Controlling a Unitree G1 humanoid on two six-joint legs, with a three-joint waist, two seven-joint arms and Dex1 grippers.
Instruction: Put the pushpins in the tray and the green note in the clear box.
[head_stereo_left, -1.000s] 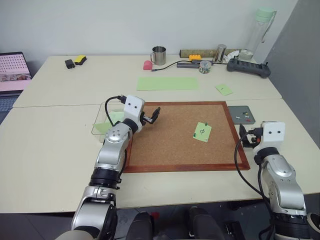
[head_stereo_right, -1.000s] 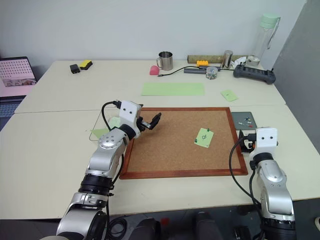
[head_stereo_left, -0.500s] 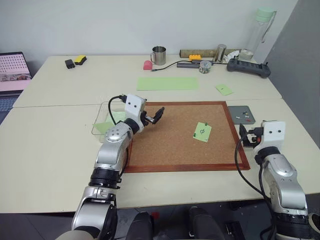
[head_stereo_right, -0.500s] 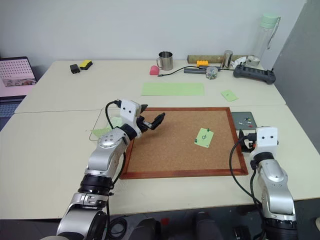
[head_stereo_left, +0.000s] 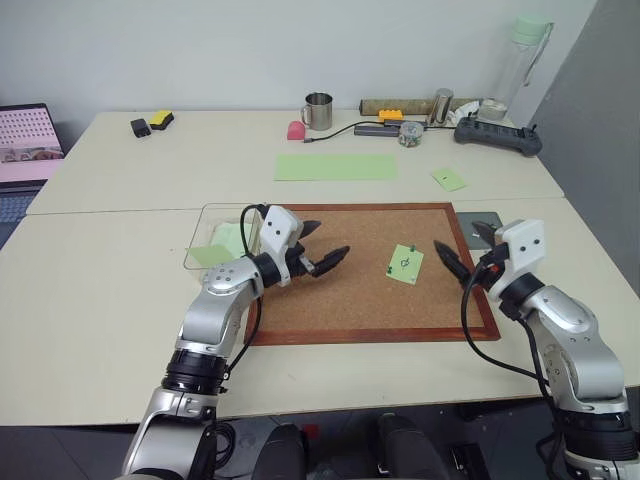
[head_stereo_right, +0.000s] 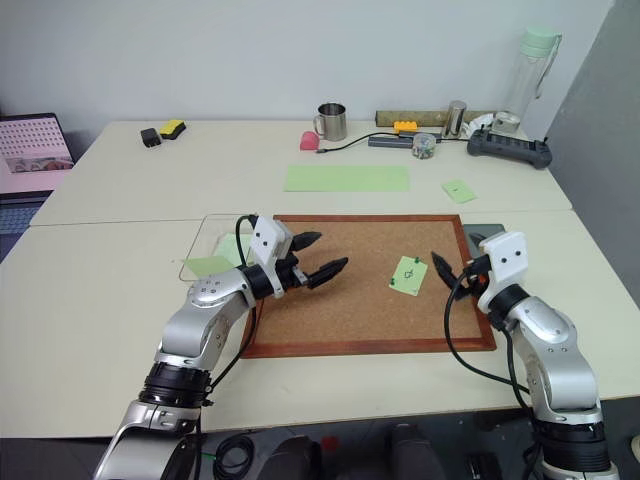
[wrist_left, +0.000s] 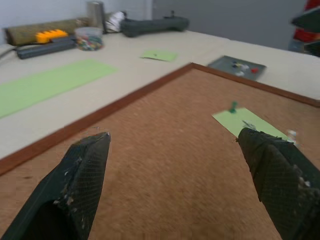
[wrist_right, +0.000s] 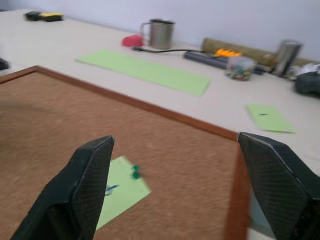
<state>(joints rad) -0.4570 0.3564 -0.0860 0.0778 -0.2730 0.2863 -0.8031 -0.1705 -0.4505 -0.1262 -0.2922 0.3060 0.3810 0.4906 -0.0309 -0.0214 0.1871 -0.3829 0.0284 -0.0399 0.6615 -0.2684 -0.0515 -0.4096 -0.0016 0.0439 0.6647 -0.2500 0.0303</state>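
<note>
Left gripper (head_stereo_left: 322, 248) wide open, empty, over the corkboard (head_stereo_left: 340, 300). Right gripper (head_stereo_left: 462, 245) also wide open, empty, at the board's right edge. Green note (head_stereo_left: 404, 264) lies pinned on the board between the two, nearer the right one; green pushpin (head_stereo_left: 412, 247) at its far corner. Tray (wrist_left: 235, 65) just behind the right gripper, pins inside. Clear box (head_stereo_left: 222, 240) just left of the left gripper.

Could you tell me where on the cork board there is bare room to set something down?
Bare cork lies between the left gripper and the green note, and along the near frame. It is crowded around the note, with the right gripper alongside.
</note>
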